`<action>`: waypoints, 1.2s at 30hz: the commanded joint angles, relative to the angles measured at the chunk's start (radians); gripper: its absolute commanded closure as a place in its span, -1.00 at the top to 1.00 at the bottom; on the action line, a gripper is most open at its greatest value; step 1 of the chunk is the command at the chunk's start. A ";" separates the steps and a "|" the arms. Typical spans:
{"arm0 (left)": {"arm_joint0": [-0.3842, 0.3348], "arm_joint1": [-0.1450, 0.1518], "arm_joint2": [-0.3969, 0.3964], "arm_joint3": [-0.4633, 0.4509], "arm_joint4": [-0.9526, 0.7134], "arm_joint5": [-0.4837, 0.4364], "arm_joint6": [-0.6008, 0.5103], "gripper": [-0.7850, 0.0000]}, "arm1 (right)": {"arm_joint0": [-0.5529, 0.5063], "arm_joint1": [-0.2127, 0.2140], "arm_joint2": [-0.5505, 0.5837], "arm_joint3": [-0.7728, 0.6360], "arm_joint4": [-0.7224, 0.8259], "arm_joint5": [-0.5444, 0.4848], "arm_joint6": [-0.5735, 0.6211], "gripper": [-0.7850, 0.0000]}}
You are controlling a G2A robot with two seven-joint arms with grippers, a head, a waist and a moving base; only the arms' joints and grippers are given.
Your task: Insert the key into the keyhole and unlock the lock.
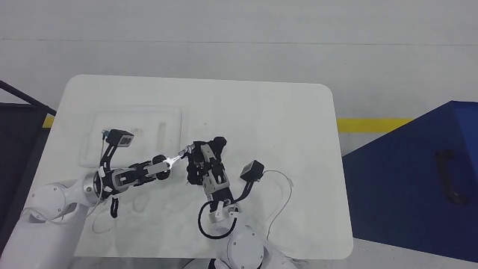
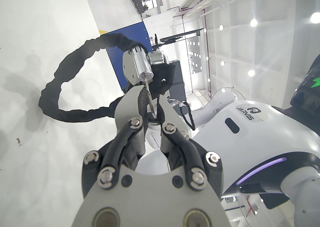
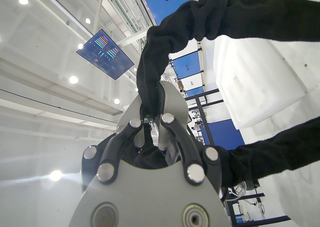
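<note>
1. Key (image 2: pixel 149 94) sits pinched in left gripper (image 2: pixel 149 106), jaws narrow on it, centre frame; tip at keyhole (image 2: pixel 146 77), prob. partly in.
2. Right gripper (image 3: pixel 153 109) clamps lock (image 2: pixel 143 64) by its black sleeve (image 3: pixel 250 18), over table (image 1: pixel 299 119), mid-frame.
3. Risk we see: twisting w/ key off-axis or half-seated → it binds, slips from grip, or lock swings in soft hold.

- The lock (image 2: pixel 142 66) is held above the table (image 1: pixel 284 119), over its front middle, in the right gripper (image 3: pixel 155 96).
- The key (image 2: pixel 150 99) is gripped between the fingers of the left gripper (image 2: pixel 148 95), just left of the lock, with its tip set at the keyhole (image 2: pixel 145 78).
- The lock's cable (image 2: pixel 65 88) is looped out over the table.
- A tray (image 1: pixel 138 123) is laid on the table's left rear part, behind the left gripper.
</note>
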State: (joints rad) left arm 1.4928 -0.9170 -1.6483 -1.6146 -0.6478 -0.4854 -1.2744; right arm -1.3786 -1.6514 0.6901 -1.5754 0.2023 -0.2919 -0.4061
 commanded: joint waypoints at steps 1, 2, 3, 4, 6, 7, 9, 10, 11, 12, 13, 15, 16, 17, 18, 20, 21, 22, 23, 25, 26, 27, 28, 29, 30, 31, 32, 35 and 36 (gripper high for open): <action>-0.002 0.000 0.000 0.003 0.002 0.001 -0.003 -0.99 | 0.005 -0.002 -0.004 0.006 0.001 0.001 -0.001 -1.00; -0.004 0.001 0.000 0.005 0.008 0.000 -0.003 -1.00 | 0.007 -0.003 -0.006 0.008 0.003 0.000 -0.001 -1.00; -0.005 0.001 -0.002 0.006 0.019 -0.002 0.000 -1.00 | 0.009 -0.004 -0.007 0.010 0.004 0.000 -0.002 -1.00; -0.007 0.002 -0.010 0.006 0.047 -0.017 0.013 -1.00 | 0.010 -0.005 -0.008 0.011 0.004 0.000 -0.002 -1.00; 0.000 0.002 -0.012 -0.004 0.104 -0.046 0.041 -1.00 | 0.012 -0.006 -0.008 0.013 0.005 -0.003 -0.004 -1.00; 0.002 0.002 -0.018 -0.011 0.135 -0.066 0.061 -1.00 | 0.013 -0.006 -0.008 0.014 0.005 -0.004 -0.004 -1.00; 0.016 0.001 -0.022 -0.032 0.202 -0.109 0.097 -1.00 | 0.014 -0.008 -0.008 0.015 0.006 -0.004 -0.006 -1.00; 0.021 0.001 -0.028 -0.042 0.236 -0.131 0.116 -1.00 | 0.015 -0.008 -0.007 0.014 0.006 -0.004 -0.007 -1.00; 0.028 0.001 -0.034 -0.052 0.276 -0.157 0.139 -1.00 | 0.016 -0.009 -0.007 0.014 0.007 -0.004 -0.008 -1.00; 0.038 -0.001 -0.029 -0.061 0.285 -0.173 0.160 -1.00 | 0.016 -0.009 -0.008 0.014 0.010 -0.006 -0.007 -1.00; 0.045 -0.002 -0.026 -0.067 0.275 -0.185 0.175 -1.00 | 0.017 -0.009 -0.009 0.016 0.017 -0.004 -0.006 -1.00; 0.047 -0.002 -0.025 -0.070 0.272 -0.189 0.177 -1.00 | 0.021 -0.010 -0.012 0.018 0.028 0.007 0.001 -1.00; 0.047 -0.002 -0.025 -0.070 0.272 -0.189 0.177 -1.00 | 0.021 -0.010 -0.012 0.018 0.028 0.007 0.001 -1.00; 0.047 -0.002 -0.025 -0.070 0.272 -0.189 0.177 -1.00 | 0.021 -0.010 -0.012 0.018 0.028 0.007 0.001 -1.00; 0.047 -0.002 -0.025 -0.070 0.272 -0.189 0.177 -1.00 | 0.021 -0.010 -0.012 0.018 0.028 0.007 0.001 -1.00; 0.047 -0.002 -0.025 -0.070 0.272 -0.189 0.177 -1.00 | 0.021 -0.010 -0.012 0.018 0.028 0.007 0.001 -1.00; 0.047 -0.002 -0.025 -0.070 0.272 -0.189 0.177 -1.00 | 0.021 -0.010 -0.012 0.018 0.028 0.007 0.001 -1.00; 0.047 -0.002 -0.025 -0.070 0.272 -0.189 0.177 -1.00 | 0.021 -0.010 -0.012 0.018 0.028 0.007 0.001 -1.00; 0.047 -0.002 -0.025 -0.070 0.272 -0.189 0.177 -1.00 | 0.021 -0.010 -0.012 0.018 0.028 0.007 0.001 -1.00; 0.047 -0.002 -0.025 -0.070 0.272 -0.189 0.177 -1.00 | 0.021 -0.010 -0.012 0.018 0.028 0.007 0.001 -1.00; 0.047 -0.002 -0.025 -0.070 0.272 -0.189 0.177 -1.00 | 0.021 -0.010 -0.012 0.018 0.028 0.007 0.001 -1.00; 0.047 -0.002 -0.025 -0.070 0.272 -0.189 0.177 -1.00 | 0.021 -0.010 -0.012 0.018 0.028 0.007 0.001 -1.00; 0.047 -0.002 -0.025 -0.070 0.272 -0.189 0.177 -1.00 | 0.021 -0.010 -0.012 0.018 0.028 0.007 0.001 -1.00; 0.047 -0.002 -0.025 -0.070 0.272 -0.189 0.177 -1.00 | 0.019 -0.010 -0.010 0.015 0.027 0.009 0.007 -1.00; 0.047 -0.003 -0.024 -0.075 0.281 -0.188 0.187 -1.00 | 0.015 -0.008 -0.004 0.008 0.023 0.013 0.011 -1.00; 0.052 -0.003 -0.023 -0.088 0.305 -0.195 0.199 -1.00 | 0.011 -0.008 0.002 -0.001 0.016 0.012 0.011 -1.00; 0.061 -0.004 -0.021 -0.096 0.322 -0.203 0.210 -1.00 | 0.007 -0.006 0.005 -0.007 0.013 0.009 0.013 -1.00; 0.084 -0.004 -0.026 -0.113 0.369 -0.221 0.240 -1.00 | -0.002 -0.003 0.014 -0.021 0.013 0.005 0.016 -1.00; 0.090 -0.004 -0.029 -0.119 0.388 -0.228 0.252 -1.00 | -0.005 -0.002 0.016 -0.023 0.012 0.004 0.017 -1.00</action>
State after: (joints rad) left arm 1.5759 -0.9212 -1.6738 -1.7279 -0.2820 -0.7056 -1.0353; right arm -1.3812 -1.6541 0.7043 -1.5962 0.2148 -0.2866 -0.3895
